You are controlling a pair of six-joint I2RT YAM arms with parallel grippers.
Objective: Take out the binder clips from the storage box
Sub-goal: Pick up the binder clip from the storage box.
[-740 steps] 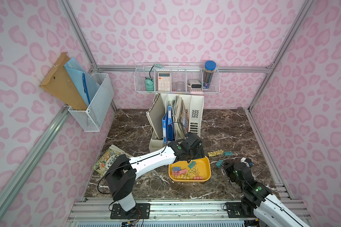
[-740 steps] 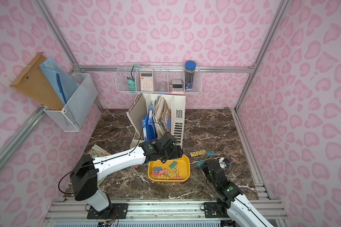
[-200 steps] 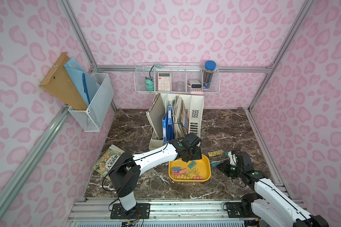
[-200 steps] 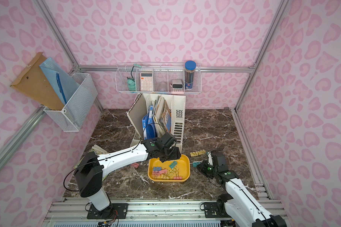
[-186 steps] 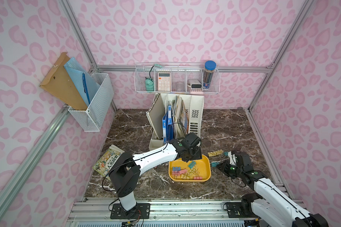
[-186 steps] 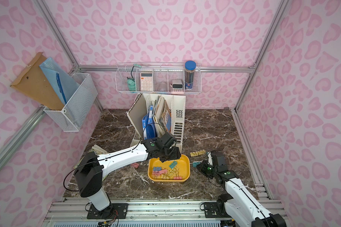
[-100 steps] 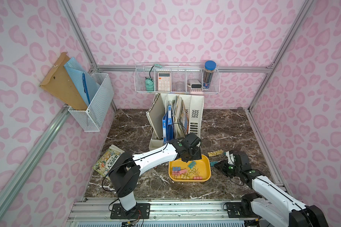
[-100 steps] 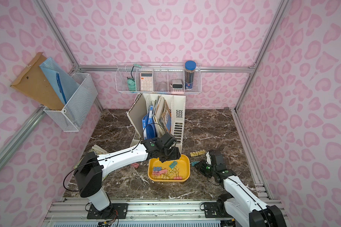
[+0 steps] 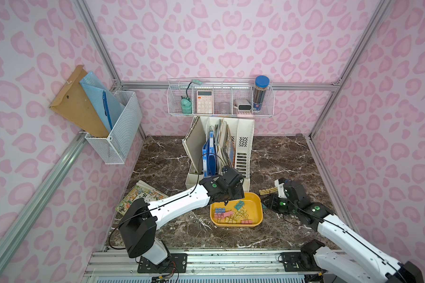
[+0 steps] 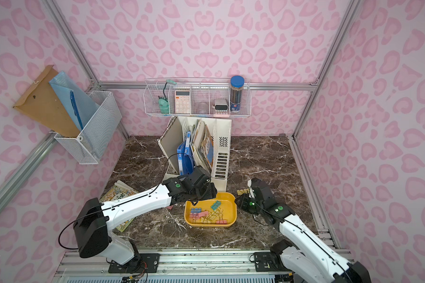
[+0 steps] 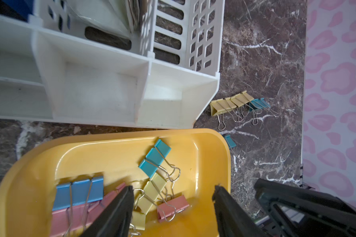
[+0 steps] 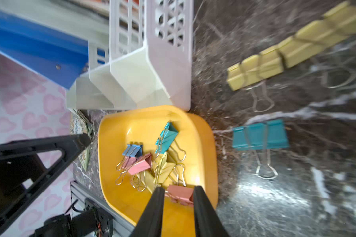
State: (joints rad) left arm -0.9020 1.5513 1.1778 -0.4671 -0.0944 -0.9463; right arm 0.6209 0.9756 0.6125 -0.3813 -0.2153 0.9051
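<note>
Your right gripper (image 12: 178, 187) is barely parted and empty; widen it before straddling the storage box's (image 12: 207, 141) teal binder clip.

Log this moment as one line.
left gripper: open, over storage box | right gripper: open, beside storage box | binder clips: several in box, some on table
</note>
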